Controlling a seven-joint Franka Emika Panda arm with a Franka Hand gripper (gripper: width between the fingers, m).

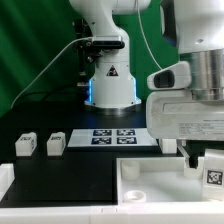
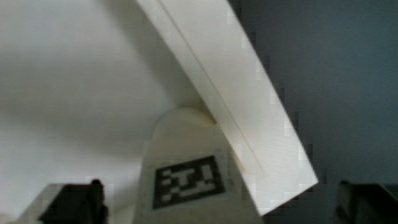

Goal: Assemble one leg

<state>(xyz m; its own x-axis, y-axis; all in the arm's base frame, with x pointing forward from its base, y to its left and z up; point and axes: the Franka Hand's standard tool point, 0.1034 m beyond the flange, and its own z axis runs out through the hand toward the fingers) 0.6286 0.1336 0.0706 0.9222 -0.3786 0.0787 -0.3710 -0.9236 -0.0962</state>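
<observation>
Black table [image 1: 70, 175], green backdrop. Gripper [image 2: 210, 205] is hanging over the tabletop [image 1: 150, 180], fingers [image 2: 75, 203] spread wide around the leg [image 2: 187, 165]; grip unclear. Leg is sitting at the tabletop's edge; seating unconfirmed, spare legs [image 1: 40, 144] waiting.

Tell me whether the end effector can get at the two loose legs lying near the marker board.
Probably yes. The two loose legs lie bare on the black mat with nothing over them. But the end effector seems already to hold another leg by the tabletop.
</observation>
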